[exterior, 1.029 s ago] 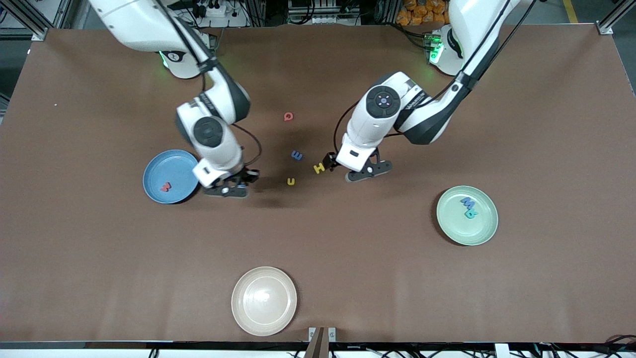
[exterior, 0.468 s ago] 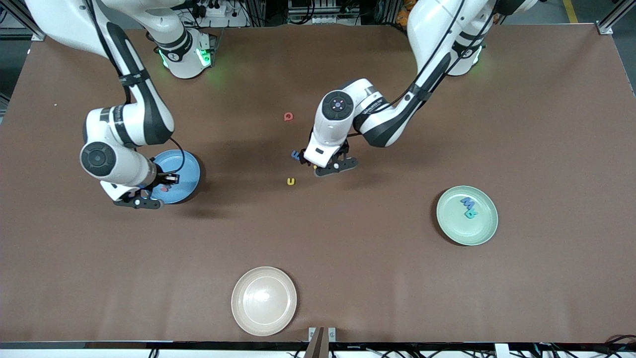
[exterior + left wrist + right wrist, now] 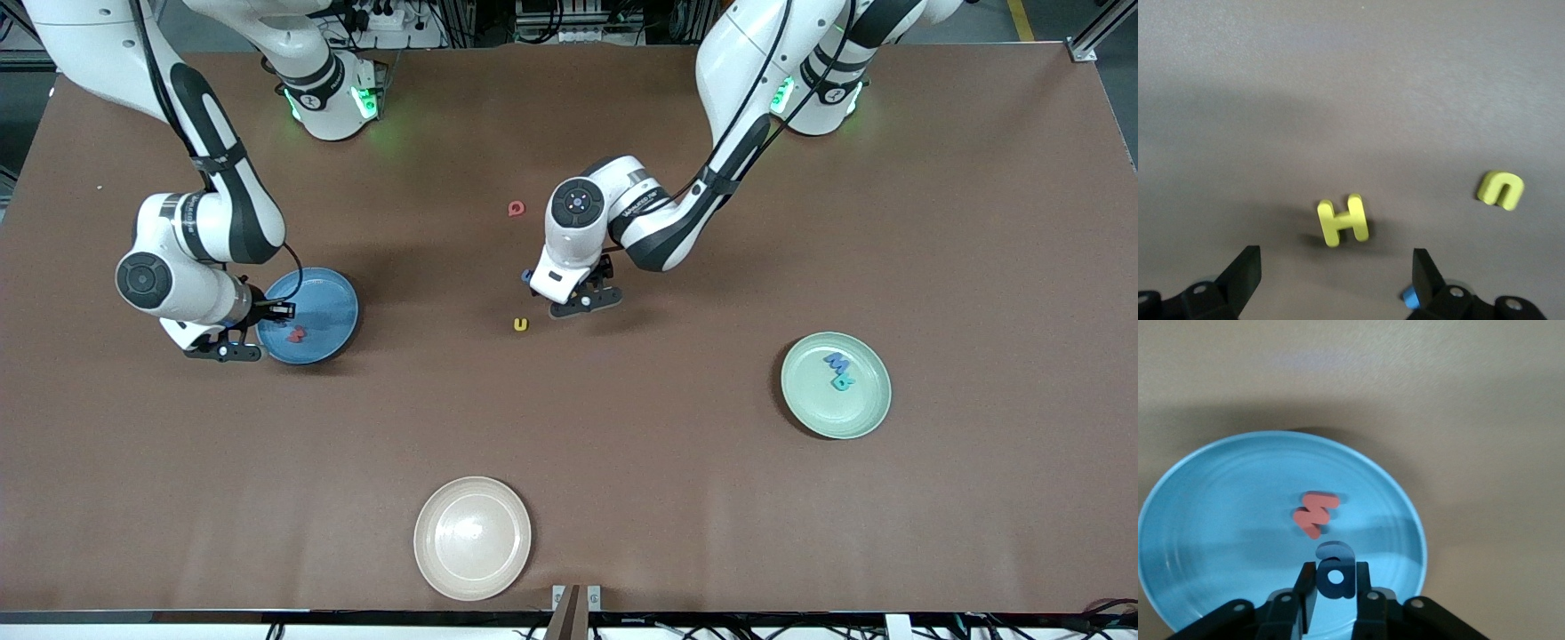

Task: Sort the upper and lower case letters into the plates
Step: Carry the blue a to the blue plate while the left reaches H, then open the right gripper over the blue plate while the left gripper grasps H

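My right gripper (image 3: 236,348) hangs low over the rim of the blue plate (image 3: 331,302), shut on a dark blue letter "a" (image 3: 1336,569) held upright between its fingers. A red letter (image 3: 1315,513) lies in that plate (image 3: 1218,507). My left gripper (image 3: 582,302) is open over a yellow "H" (image 3: 1343,219) on the mat, which sits just ahead of its spread fingers (image 3: 1336,267). A yellow "u" (image 3: 520,324) lies close by, a blue letter (image 3: 526,276) peeks out beside the left hand, and a red letter (image 3: 516,209) lies nearer the bases. The mint plate (image 3: 867,404) holds a blue letter (image 3: 836,362) and a teal one (image 3: 842,382).
A cream plate (image 3: 472,538) stands at the table edge nearest the front camera. Brown mat covers the whole table.
The right arm has swung toward its own end of the table and now holds the dark blue letter over the blue plate. The left gripper has shifted over the yellow "H".
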